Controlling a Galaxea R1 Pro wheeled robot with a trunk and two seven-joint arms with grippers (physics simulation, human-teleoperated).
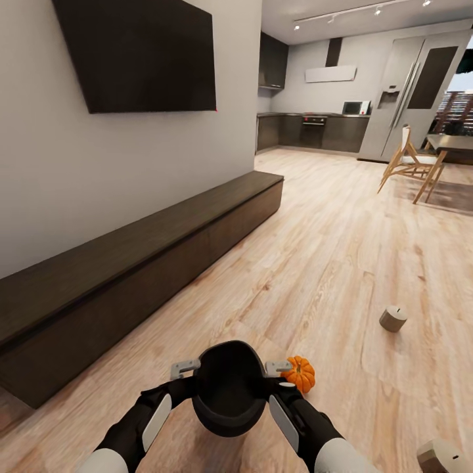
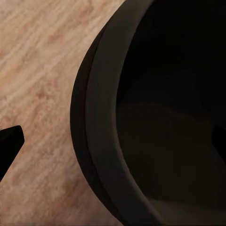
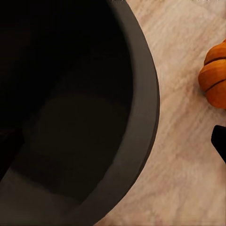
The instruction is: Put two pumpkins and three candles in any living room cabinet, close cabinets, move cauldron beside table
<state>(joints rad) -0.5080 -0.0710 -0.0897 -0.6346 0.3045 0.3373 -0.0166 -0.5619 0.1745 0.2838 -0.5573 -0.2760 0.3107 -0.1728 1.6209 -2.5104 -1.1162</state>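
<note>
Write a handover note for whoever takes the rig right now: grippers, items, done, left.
Left gripper and right gripper: each open at the cauldron rim, one per side.
Pumpkin on the floor beside the cauldron; two candles on the floor to the right.
Cabinet closed along the wall.
Done: none stowed that I can see.
Left: stow pumpkins and candles, close up, set cauldron by a table.

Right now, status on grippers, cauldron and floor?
Both grippers at the cauldron rim, one per side. Pumpkin on floor beside it. Two candles loose right. Cabinet shut.
</note>
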